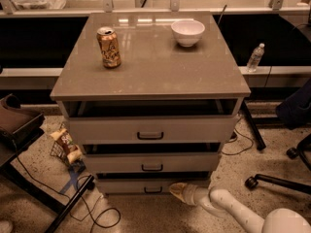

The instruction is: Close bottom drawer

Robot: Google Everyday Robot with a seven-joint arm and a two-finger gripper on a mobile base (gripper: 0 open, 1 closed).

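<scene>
Bottom drawer (121,185), lowest in the cabinet (146,76), slightly out; gripper (176,190), open or shut unclear, at its front right of the handle (153,190): your off-centre push may skew, jam, or slip off.

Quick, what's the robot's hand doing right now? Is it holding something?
Gripper: cannot be told whether open or shut; it is low at the front of the bottom drawer, right of its handle.
</scene>
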